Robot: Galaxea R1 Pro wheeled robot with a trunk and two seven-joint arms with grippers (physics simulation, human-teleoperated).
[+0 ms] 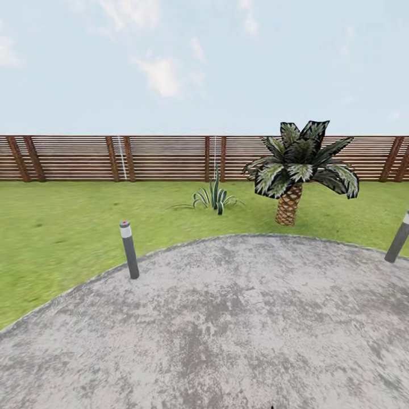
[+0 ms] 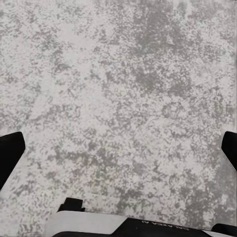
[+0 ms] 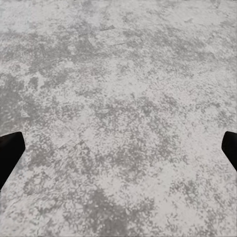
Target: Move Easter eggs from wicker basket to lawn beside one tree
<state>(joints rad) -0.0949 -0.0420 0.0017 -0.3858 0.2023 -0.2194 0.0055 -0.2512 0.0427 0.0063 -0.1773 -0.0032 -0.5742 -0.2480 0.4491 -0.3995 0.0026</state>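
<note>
Where grey paving [image 1: 227, 329] ends, the lawn [image 1: 68, 227] runs to a far fence [image 1: 165, 158]; a small palm [image 1: 295, 170] stands right. Both grippers [image 2: 118, 148] [image 3: 118, 148] hang wide open, empty, above paving.

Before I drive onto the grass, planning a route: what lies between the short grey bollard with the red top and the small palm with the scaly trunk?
In the head view, a spiky green plant on the lawn, between bollard and palm.

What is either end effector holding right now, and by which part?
Nothing is held. The left end effector and the right end effector are both open over the grey paving, with only bare ground between their fingers.
</note>
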